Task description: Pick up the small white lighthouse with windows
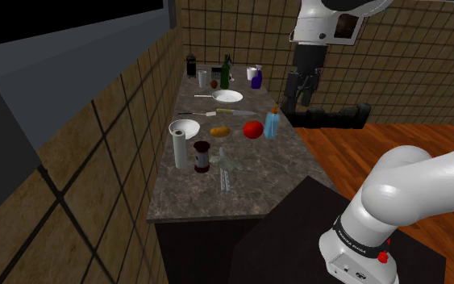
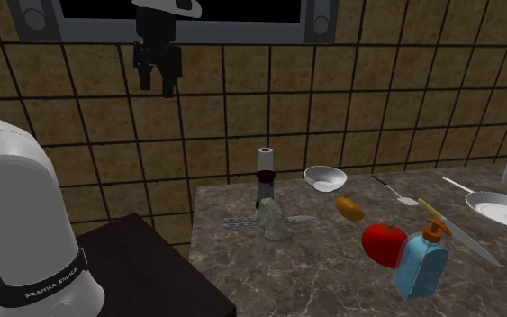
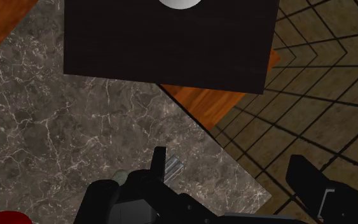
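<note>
dark red jar (image 1: 202,156) first on the marbled counter (image 1: 217,206); just at its three o'clock sits the small lighthouse (image 1: 227,164), drawn pale grey. it looks rigid, light and smooth, so i judge a hold low across its wider body safest. my pincer (image 1: 292,105) hangs high at the lighthouse's two o'clock, fingers apart, holding nothing.

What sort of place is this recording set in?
Most likely a kitchen. A stone counter runs along a brown tiled wall. On it are a white frying pan, a dark bottle, a tomato and a paper towel roll.
</note>
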You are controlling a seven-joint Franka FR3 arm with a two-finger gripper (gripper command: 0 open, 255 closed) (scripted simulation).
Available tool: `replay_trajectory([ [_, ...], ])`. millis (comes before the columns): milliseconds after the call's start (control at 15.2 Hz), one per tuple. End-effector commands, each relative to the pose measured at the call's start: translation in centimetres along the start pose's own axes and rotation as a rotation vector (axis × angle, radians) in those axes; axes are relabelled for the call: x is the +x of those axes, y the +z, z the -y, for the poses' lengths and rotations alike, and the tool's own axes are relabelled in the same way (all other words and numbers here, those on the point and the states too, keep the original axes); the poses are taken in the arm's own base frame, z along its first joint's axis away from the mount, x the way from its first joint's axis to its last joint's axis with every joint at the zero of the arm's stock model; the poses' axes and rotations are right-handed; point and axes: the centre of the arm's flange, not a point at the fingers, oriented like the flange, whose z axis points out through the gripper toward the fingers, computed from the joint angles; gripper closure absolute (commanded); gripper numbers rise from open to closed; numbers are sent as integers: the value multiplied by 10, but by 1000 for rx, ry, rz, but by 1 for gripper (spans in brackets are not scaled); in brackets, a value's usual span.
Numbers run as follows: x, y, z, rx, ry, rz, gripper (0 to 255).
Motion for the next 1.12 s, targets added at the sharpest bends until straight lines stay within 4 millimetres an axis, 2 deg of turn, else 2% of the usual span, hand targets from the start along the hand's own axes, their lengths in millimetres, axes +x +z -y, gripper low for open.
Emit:
replay_trajectory([
  [0, 0, 0, 0, 0, 0, 0, 0],
  [1056, 160, 127, 5, -27, 74, -61, 0],
])
